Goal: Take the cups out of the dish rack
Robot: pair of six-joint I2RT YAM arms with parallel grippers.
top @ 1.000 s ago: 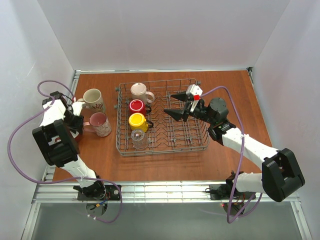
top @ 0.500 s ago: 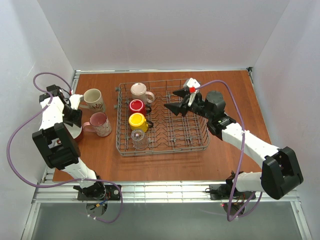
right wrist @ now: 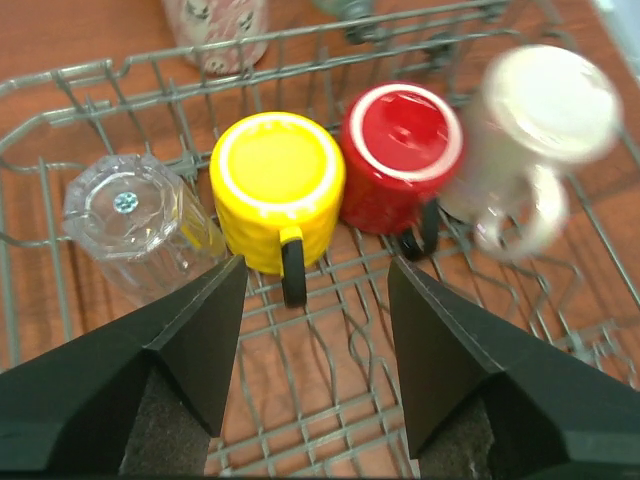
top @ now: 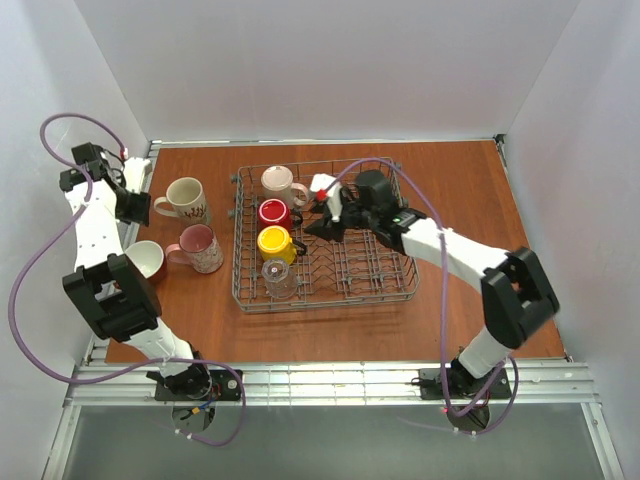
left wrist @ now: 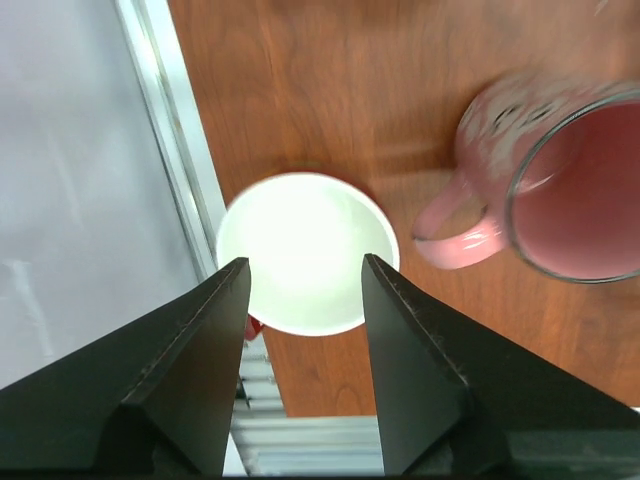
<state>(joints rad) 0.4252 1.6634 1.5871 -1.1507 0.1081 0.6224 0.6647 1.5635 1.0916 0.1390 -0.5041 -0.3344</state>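
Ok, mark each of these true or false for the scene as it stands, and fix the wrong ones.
1. The dish rack holds a cream mug, a red mug, a yellow mug and a clear glass in one row. True.
2. The right tool is shut on the red mug. False: it is open above the rack and holds nothing.
3. The pink mug is in the rack. False: it stands on the table, left of the rack.
4. The left tool is open above a white-lined cup. True.
5. The yellow mug stands mouth down. True.
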